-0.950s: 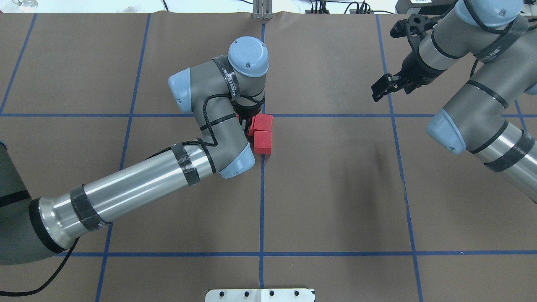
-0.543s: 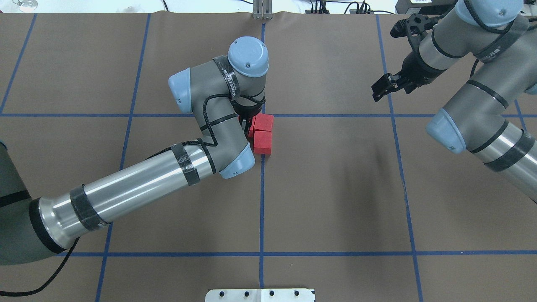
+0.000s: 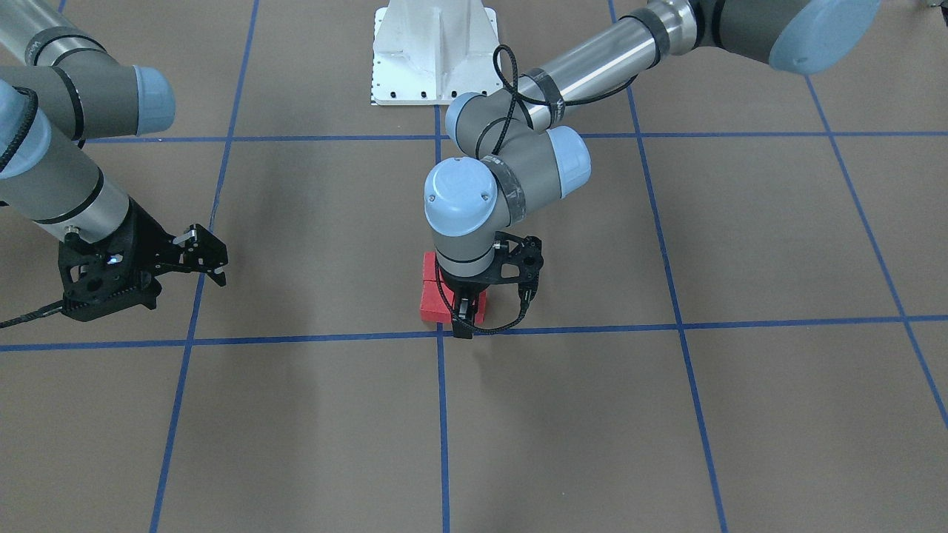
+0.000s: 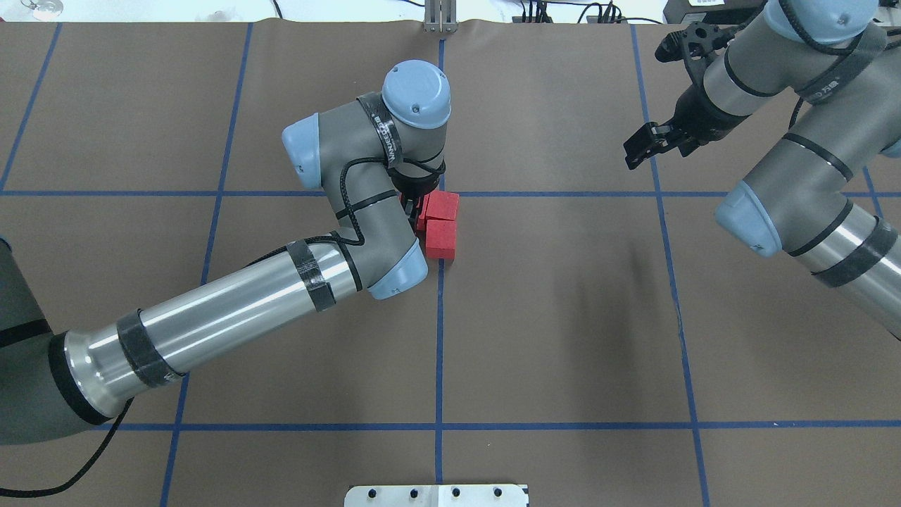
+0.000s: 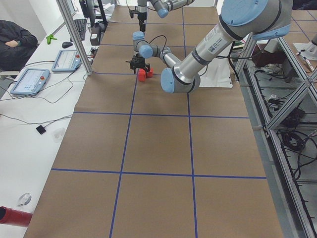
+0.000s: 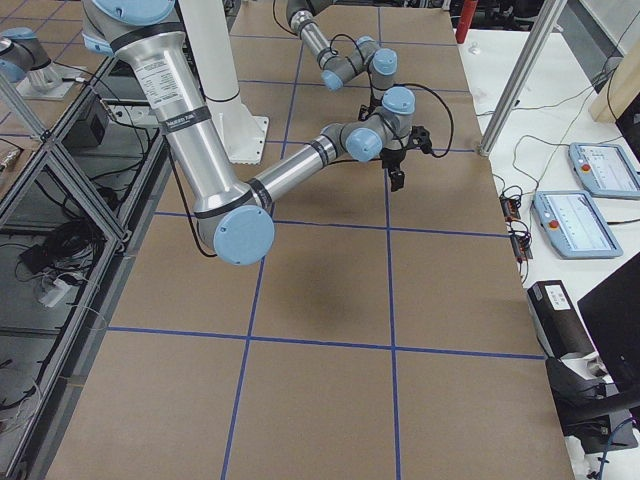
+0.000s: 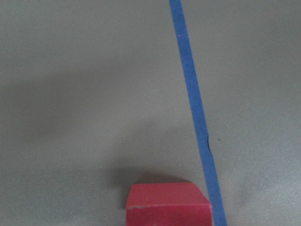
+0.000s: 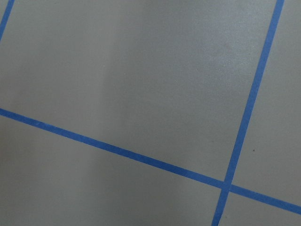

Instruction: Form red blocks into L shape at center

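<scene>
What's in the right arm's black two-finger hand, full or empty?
Empty. In the front-facing view the right arm's black two-finger hand hangs open with nothing in it, well apart from the small red cubes.

You're looking at three red blocks [image 4: 441, 239], one of them mostly hidden, two arms [image 4: 232, 317] carrying two grippers, the left gripper [image 3: 463, 324] and the right gripper [image 3: 218, 268], one white base plate [image 3: 433, 52], two touchscreen tablets [image 6: 600, 167] and one person [image 5: 14, 39], seen only in part
</scene>
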Action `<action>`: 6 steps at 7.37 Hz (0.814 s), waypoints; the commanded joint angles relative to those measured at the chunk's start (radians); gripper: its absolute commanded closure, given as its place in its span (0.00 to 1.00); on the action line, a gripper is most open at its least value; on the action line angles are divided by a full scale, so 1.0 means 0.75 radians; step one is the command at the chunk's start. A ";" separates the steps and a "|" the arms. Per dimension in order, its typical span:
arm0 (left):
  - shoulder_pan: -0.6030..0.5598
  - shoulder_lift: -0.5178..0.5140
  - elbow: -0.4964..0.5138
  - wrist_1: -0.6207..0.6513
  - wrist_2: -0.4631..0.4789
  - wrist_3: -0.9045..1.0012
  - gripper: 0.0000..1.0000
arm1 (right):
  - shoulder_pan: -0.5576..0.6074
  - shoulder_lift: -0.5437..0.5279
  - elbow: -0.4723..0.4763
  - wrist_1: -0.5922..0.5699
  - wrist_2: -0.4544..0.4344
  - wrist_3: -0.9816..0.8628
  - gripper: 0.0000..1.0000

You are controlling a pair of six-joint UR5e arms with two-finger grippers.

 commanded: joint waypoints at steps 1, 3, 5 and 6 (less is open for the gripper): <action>-0.058 0.028 -0.103 0.128 0.000 0.163 0.00 | 0.006 0.015 0.007 0.000 -0.004 0.011 0.00; -0.103 0.168 -0.249 0.197 0.004 0.372 0.00 | -0.008 0.015 0.003 0.002 -0.011 0.011 0.01; -0.177 0.332 -0.387 0.191 0.002 0.798 0.00 | 0.014 -0.016 -0.011 0.000 -0.031 0.001 0.01; -0.224 0.402 -0.451 0.180 -0.003 1.063 0.00 | 0.051 -0.030 -0.011 0.000 -0.047 0.003 0.01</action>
